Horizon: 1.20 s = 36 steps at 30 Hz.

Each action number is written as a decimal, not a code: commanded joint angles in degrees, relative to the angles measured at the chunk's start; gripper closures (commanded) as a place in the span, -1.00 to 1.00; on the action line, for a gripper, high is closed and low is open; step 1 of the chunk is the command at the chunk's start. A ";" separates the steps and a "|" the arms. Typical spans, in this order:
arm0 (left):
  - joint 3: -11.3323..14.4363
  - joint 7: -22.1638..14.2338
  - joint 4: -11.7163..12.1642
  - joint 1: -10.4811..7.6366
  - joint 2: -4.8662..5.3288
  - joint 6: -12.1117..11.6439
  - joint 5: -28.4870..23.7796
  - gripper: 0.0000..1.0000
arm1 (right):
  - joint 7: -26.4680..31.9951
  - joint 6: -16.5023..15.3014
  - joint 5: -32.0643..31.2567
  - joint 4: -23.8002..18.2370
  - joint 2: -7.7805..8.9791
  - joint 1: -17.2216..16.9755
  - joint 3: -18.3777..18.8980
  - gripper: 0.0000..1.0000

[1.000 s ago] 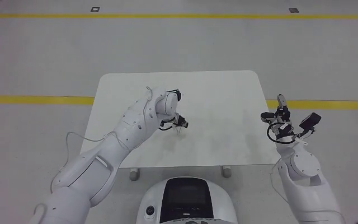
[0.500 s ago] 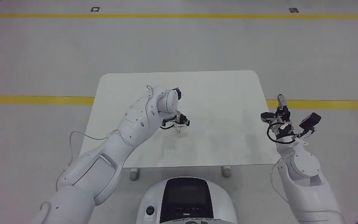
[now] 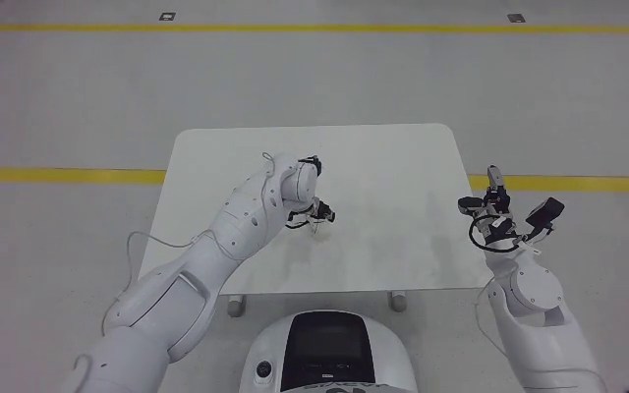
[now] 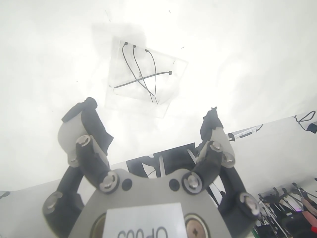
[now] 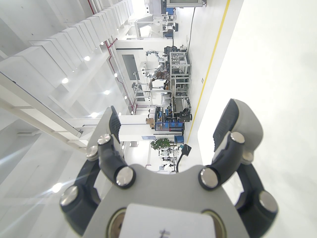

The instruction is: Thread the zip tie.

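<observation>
Several black zip ties (image 4: 148, 77) lie crossed inside a shallow clear tray (image 4: 171, 87) on the white table (image 3: 393, 177). My left gripper (image 4: 148, 110) hangs open just above the table, a short way from the tray, with nothing between its fingers. From above, the left gripper (image 3: 320, 212) sits over the table's middle left. My right gripper (image 3: 482, 194) is held off the table's right edge. It shows open and empty in its own wrist view (image 5: 172, 111), pointing into the room.
The table surface (image 4: 223, 38) around the tray is bare white. Beyond the table lies grey floor with a yellow line (image 3: 79, 175). Past the right gripper, racks and equipment (image 5: 173, 75) stand far off in the hall.
The left arm has shifted slightly to the right over the table, its gripper staying open. The right arm has not moved.
</observation>
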 commanded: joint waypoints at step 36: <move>-1.36 4.33 9.13 0.19 -2.92 -1.63 -0.15 0.48 | 0.00 0.00 0.00 0.00 0.00 0.00 0.00 -1.00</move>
